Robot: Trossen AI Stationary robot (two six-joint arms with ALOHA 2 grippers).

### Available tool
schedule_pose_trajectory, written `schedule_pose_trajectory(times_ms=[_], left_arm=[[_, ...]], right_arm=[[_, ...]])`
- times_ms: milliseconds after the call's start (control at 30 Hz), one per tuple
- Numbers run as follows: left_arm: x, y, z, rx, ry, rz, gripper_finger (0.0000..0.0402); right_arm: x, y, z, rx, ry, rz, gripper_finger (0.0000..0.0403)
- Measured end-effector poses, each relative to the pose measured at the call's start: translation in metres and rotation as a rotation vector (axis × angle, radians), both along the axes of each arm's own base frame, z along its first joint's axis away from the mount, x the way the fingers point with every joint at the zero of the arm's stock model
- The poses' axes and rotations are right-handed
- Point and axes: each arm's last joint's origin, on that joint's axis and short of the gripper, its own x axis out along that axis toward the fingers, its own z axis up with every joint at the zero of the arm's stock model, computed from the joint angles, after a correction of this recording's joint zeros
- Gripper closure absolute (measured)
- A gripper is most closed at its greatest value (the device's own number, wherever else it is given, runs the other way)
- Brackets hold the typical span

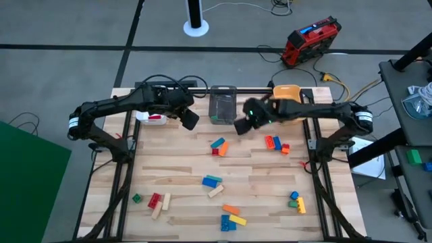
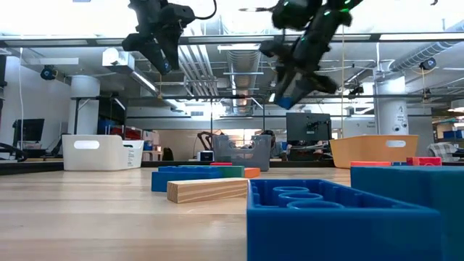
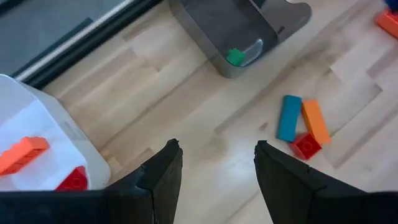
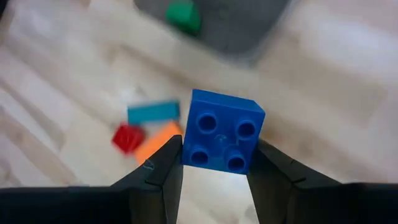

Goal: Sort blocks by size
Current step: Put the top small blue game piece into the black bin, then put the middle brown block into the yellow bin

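Right gripper (image 4: 212,163) jaws clenching blue cube block (image 4: 222,138), hovering near grey bin (image 1: 222,104); centre over opening before releasing. Left gripper (image 3: 214,163) jaws released, waiting beside white bin (image 1: 152,117).

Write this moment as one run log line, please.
right gripper: shut on blue block, near grey bin | left gripper: open, empty, by white bin

We see both arms reaching in over the wooden surface (image 1: 256,172) — left pincer (image 1: 190,120) beside the white bin (image 1: 143,116), right pincer (image 1: 241,126) by the grey bin (image 1: 222,102) — with blocks (image 1: 219,146) scattered below.
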Motion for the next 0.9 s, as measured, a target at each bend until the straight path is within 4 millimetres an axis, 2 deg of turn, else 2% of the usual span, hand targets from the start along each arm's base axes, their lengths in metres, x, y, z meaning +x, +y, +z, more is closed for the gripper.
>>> schedule_pose_trajectory(times_ms=[133,333,467,567,700,900], left_arm=[[0.0,-0.001,0.0,-0.032,-0.009,-0.011,0.0224],[0.0,-0.003,0.0,-0.062,-0.025,0.001,0.0224],[0.0,-0.005,0.001,-0.089,-0.033,-0.015,0.0224],[0.0,-0.006,0.001,-0.106,-0.037,-0.024,0.0224],[0.001,-0.008,0.001,-0.113,-0.041,-0.02,0.0224],[0.001,-0.01,0.001,-0.114,-0.041,-0.029,0.0224]], right_arm=[[0.016,-0.034,0.0,-0.028,-0.003,0.022,0.0266],[0.046,-0.081,-0.019,-0.029,0.029,0.04,0.0254],[0.064,-0.107,-0.027,0.037,-0.02,0.061,0.0234],[0.071,-0.119,-0.033,0.061,0.004,0.057,0.0226],[0.077,-0.13,-0.031,0.062,0.041,0.078,0.0218],[0.081,-0.135,-0.022,0.041,0.097,0.128,0.0193]])
